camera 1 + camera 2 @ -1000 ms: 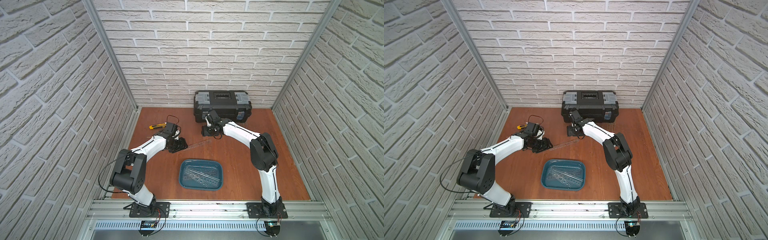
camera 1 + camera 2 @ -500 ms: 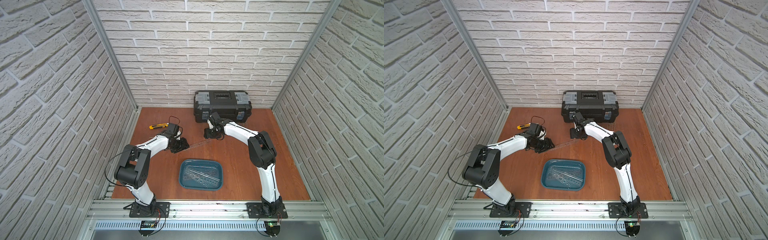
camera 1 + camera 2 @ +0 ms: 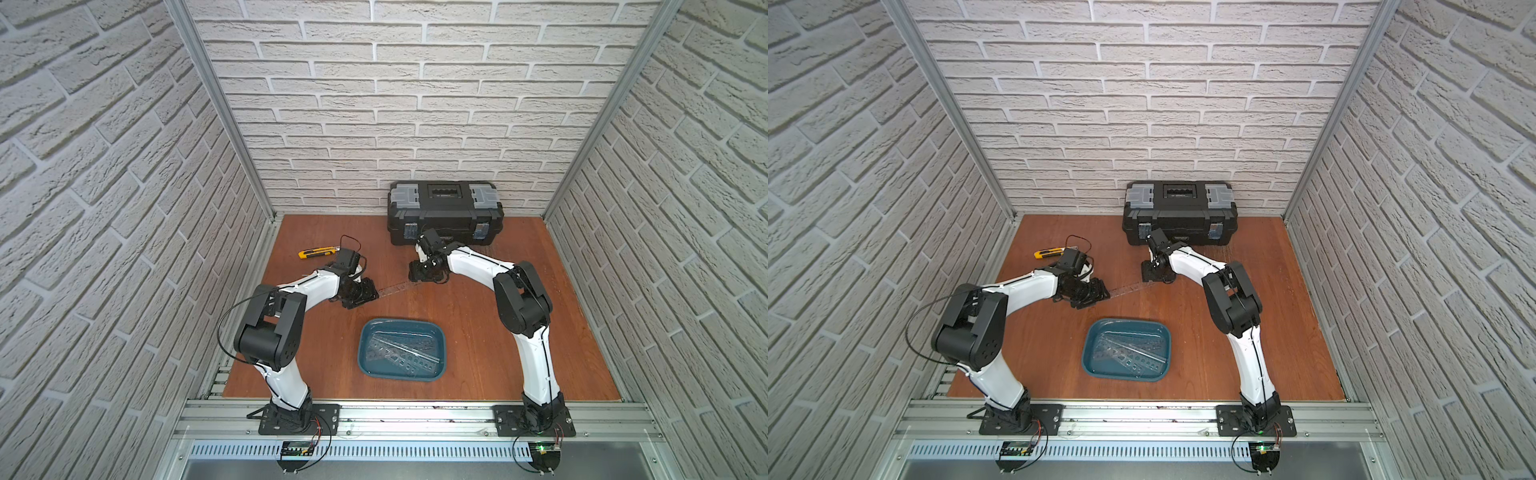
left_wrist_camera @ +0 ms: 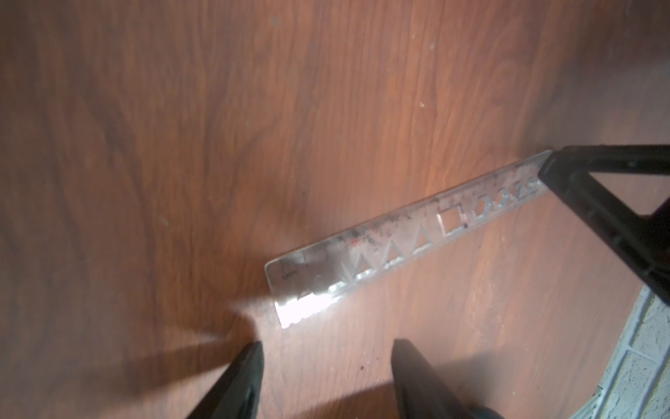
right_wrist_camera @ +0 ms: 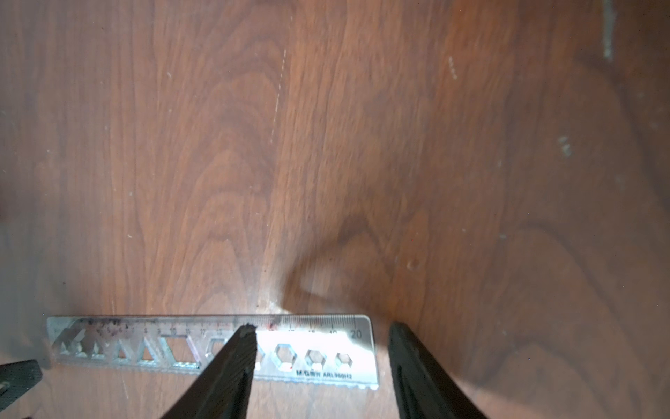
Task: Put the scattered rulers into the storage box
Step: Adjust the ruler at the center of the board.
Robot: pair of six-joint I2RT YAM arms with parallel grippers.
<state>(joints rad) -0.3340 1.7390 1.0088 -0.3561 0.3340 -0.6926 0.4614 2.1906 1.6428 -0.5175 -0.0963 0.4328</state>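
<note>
I saw one clear ruler [image 3: 395, 288] lying flat on the wooden table [image 3: 478, 332], behind the teal tray [image 3: 442, 341], which held several other rulers [image 3: 401, 353]. My left gripper [image 4: 326, 350] and right gripper [image 5: 321, 332] sat at the clear ruler's opposite ends, jaws parted, holding nothing.

Ruler [image 5: 163, 337]: scale figures run up to 20; edge print reads roughly "ARL960H2", the brand mark before it blurred.

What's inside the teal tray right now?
The shallow teal plastic tray holds several transparent plastic rulers with cut-out holes, overlapping. How many, and anything beneath the pile, cannot be told.
</note>
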